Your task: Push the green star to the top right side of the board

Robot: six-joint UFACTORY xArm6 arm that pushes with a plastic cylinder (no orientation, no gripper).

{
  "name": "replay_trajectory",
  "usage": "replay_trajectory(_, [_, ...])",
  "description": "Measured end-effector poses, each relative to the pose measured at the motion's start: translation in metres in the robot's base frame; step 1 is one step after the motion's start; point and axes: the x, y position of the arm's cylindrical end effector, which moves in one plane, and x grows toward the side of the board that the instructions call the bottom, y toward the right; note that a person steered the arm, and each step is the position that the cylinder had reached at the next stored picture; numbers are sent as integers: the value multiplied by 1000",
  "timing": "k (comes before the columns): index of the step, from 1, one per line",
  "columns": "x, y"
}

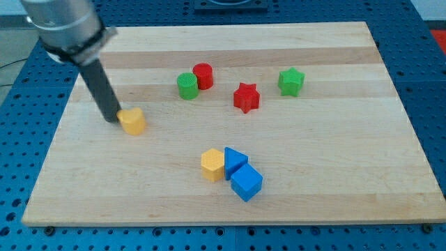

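The green star (291, 81) sits on the wooden board (334, 153) right of centre, in the upper half. My tip (112, 120) is far to its left, near the board's left side, touching the left side of a yellow block (132, 120). A red star (246, 97) lies just left of and slightly below the green star.
A green cylinder (187, 86) and a red cylinder (203, 75) stand touching, left of the red star. Near the bottom centre a yellow hexagonal block (212, 164) touches a blue triangular block (235, 161) and a blue cube (246, 183).
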Motion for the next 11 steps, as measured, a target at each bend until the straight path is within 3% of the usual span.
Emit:
replay_trajectory(1, [29,99])
replay_trajectory(4, [53,140])
replay_trajectory(6, [1,126])
replay_trajectory(8, [-3,137])
replay_trajectory(11, [-42,216])
